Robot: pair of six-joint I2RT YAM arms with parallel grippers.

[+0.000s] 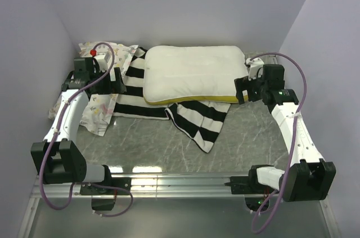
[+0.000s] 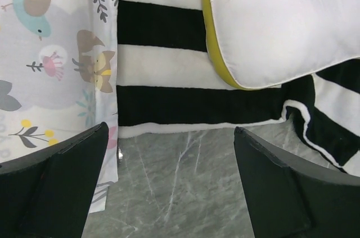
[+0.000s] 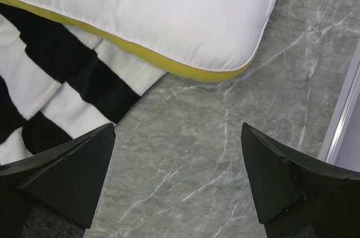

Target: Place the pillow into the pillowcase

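The grey marbled worktop [image 1: 169,148] carries everything, with walls close on three sides. The large plump cream-white pillow with a yellow band along its near edge [image 1: 191,72] lies at the back, on top of the soft black-and-white striped fabric pillowcase [image 1: 135,100] and not inside it. The case spreads out from under the pillow to the left and in a rumpled flap towards the front. I cannot tell where its opening is. At the far left, touching the stripes, lies a smaller pillow printed with pastel birds and foxes [image 1: 98,108].

The left fingers [image 2: 56,187] are spread wide and hold nothing. They hover over the striped edge, just beside the printed pillow. The right fingers [image 3: 56,176] are also wide and empty, over bare worktop by the pillow's near right corner.

The pillow's weight pins the case, so tugging the stripes may drag both towards a wall. A pinch through both layers would close the mouth. The left fingers could catch the printed fabric instead. A shallow grip on the plump corner may slip.
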